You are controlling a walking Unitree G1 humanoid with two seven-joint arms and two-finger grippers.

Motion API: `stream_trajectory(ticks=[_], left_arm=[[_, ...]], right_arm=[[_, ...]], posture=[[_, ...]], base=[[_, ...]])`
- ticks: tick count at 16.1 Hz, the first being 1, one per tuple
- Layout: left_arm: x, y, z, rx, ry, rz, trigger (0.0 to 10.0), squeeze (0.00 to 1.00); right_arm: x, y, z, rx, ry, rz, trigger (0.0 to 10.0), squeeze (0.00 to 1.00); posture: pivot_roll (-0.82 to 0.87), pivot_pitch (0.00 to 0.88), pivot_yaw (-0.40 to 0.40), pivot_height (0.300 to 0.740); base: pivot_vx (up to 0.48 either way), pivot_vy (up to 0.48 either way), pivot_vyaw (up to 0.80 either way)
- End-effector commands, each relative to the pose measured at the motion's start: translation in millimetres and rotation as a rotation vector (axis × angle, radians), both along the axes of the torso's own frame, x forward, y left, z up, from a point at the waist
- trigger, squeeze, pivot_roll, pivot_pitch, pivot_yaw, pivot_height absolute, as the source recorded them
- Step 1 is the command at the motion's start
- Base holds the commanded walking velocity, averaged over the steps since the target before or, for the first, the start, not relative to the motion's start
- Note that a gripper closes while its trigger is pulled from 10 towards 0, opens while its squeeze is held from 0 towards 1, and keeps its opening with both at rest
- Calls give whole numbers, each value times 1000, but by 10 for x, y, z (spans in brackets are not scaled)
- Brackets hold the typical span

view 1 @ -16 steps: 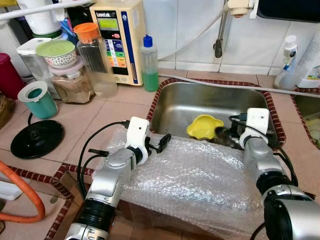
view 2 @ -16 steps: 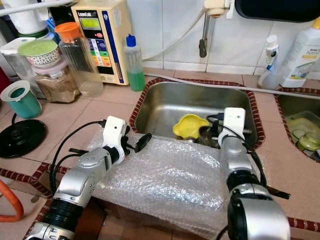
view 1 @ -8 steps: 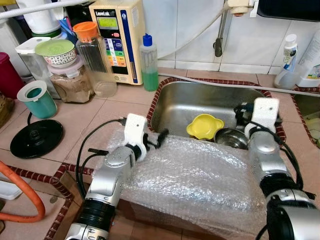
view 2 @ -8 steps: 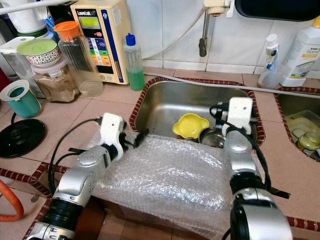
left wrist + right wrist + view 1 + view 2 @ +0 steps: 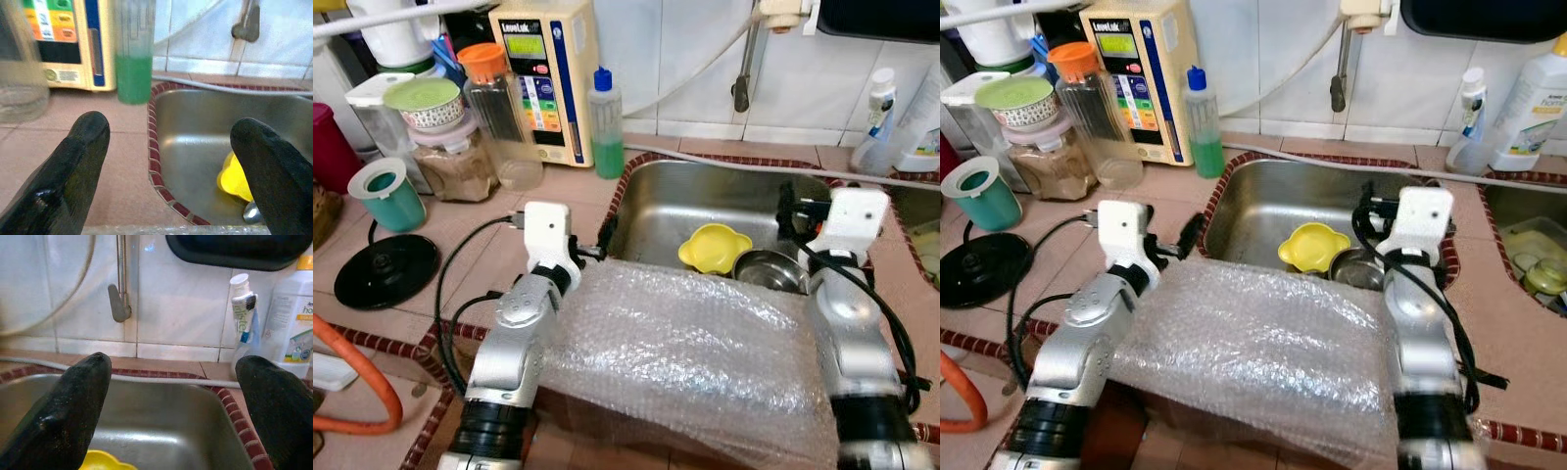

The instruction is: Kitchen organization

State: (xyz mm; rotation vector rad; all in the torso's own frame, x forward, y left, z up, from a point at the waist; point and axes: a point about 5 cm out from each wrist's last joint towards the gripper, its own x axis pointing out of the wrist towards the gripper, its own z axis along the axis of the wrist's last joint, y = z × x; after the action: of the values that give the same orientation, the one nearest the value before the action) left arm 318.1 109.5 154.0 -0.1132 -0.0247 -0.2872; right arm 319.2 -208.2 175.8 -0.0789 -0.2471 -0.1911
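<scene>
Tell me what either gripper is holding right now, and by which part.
Nothing is held. The left gripper and right gripper both have their fingers spread wide with only open air between them, the left by the sink's front left corner and the right above the sink.

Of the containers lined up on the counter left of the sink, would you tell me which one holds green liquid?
The slim clear bottle with the blue cap, standing nearest the sink. The tall orange-lidded jar looks empty, and the squat jar holds brown powder.

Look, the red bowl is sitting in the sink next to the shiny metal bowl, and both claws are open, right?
Almost. The bowl is yellow, not red, as the left eye view shows. It does sit in the sink next to the shiny metal bowl, and the left claw and right claw are both open.
</scene>
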Motion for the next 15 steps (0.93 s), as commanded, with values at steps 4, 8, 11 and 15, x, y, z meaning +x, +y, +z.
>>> stream_trajectory(ticks=[4, 8, 11, 15], left_arm=[[-96, 157, -51, 21, 4, 33, 10000, 0], [-187, 177, -168, 4, 68, 36, 10000, 0], [-203, 203, -204, 10, 86, 47, 10000, 0], [-228, 209, -212, 23, 85, 45, 10000, 0]], right_arm=[[-219, 70, 104, 5, -10, 20, 10000, 0], [-318, 100, 36, 5, 72, 24, 10000, 0], [-323, 112, 49, 9, 86, 33, 10000, 0], [-335, 154, 30, 12, 111, 51, 10000, 0]], posture=[[-26, 0, 94, 740], [-40, 0, 95, 740], [-39, 0, 88, 740], [-32, 0, 77, 740]], base=[[0, 0, 0], [0, 0, -258], [0, 0, -483], [0, 0, -103]])
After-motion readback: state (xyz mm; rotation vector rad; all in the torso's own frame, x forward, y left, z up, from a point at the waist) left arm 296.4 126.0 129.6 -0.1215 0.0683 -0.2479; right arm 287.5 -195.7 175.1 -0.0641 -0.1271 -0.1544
